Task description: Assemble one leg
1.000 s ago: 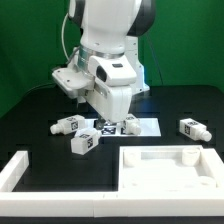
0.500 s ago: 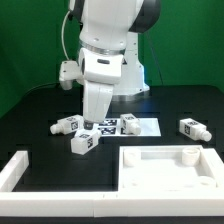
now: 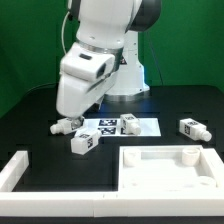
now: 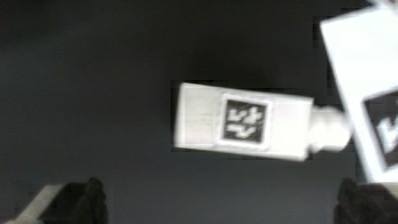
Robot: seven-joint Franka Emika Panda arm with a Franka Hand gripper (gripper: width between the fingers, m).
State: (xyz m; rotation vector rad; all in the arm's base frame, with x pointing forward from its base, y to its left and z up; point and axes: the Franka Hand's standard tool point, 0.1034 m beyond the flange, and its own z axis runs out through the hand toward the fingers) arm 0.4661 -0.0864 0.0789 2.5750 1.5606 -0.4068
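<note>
Leg (image 3: pixel 66 126) lying on table (image 3: pixel 30 110), just beside marker board (image 3: pixel 135 127) | arm (image 3: pixel 85 70) leaning twd the exterior view's left, hovering over leg | gripper (image 4: pixel 217 200) gaping wide | leg's long axis running twd marker board, stub end pointing at it

Shows white arm (image 3: pixel 85 70) tilted toward the exterior view's left over first leg (image 3: pixel 63 126), second leg (image 3: pixel 84 142) near, third leg (image 3: pixel 128 122) on marker board (image 3: pixel 150 128), fourth leg (image 3: pixel 193 127) well apart.
</note>
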